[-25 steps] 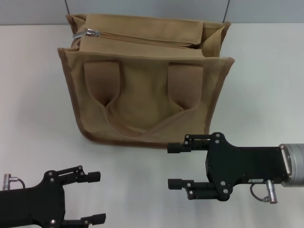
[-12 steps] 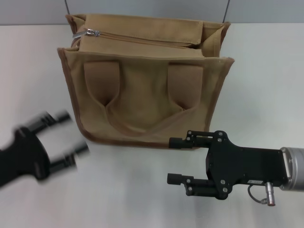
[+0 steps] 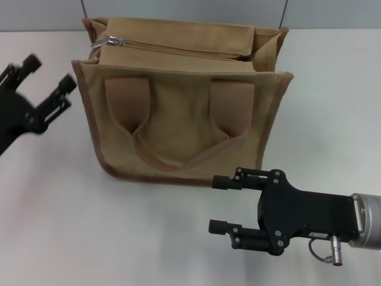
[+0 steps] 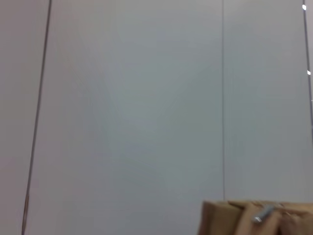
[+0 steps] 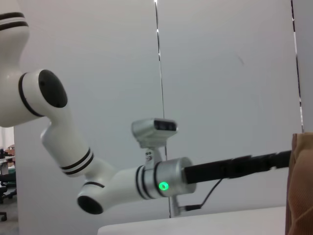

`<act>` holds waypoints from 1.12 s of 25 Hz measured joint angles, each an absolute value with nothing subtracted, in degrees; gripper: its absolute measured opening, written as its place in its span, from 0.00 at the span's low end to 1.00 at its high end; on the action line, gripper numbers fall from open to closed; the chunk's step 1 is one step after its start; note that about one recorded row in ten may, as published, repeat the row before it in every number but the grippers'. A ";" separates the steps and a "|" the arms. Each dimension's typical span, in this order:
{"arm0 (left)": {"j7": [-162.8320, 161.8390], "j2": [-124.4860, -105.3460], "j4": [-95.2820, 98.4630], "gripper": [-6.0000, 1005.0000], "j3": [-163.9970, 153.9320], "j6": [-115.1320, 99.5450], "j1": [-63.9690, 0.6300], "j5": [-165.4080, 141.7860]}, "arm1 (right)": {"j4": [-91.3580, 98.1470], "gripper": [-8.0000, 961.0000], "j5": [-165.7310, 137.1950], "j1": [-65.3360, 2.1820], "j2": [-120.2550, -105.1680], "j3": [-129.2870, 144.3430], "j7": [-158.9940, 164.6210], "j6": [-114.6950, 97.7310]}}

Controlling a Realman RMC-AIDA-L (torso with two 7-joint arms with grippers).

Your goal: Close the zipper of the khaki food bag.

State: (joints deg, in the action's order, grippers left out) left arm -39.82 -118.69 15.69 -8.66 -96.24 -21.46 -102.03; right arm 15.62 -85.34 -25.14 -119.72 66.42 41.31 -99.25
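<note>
Zipper [image 3: 178,49] pull is being left untouched; left gripper [image 3: 50,74] and right gripper [image 3: 215,204] are apparently being held wide-jawed, empty.

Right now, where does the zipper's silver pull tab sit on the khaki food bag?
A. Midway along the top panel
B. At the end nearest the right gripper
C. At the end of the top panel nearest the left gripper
C: the silver pull tab lies at the khaki food bag's top-panel end beside the open left gripper; the right gripper hangs open in front of the bag.

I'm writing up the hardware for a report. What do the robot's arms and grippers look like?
Both the left gripper and the right gripper are matte black, with slim parallel fingers on screwed linkage plates. The right has a silver wrist collar and small cable. The left arm is glossy white, with black joint bands and a green light.
</note>
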 joint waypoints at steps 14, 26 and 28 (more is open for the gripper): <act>-39.97 -118.68 17.34 0.79 -19.28 -97.18 -26.16 -101.75 | 14.75 0.67 -85.34 -25.18 -119.80 66.45 41.24 -98.30; -40.62 -118.70 16.71 0.73 -18.49 -99.52 -25.73 -97.50 | 14.36 0.67 -85.25 -25.23 -119.80 66.44 41.21 -97.55; -40.33 -118.73 16.59 0.72 -18.79 -98.84 -25.65 -97.59 | 14.28 0.67 -85.21 -25.22 -119.80 66.44 41.22 -97.54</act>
State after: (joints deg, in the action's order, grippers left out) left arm -40.33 -118.73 16.59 -18.79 -98.84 -25.65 -97.59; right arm 14.28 -85.21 -25.22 -119.80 66.44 41.22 -97.54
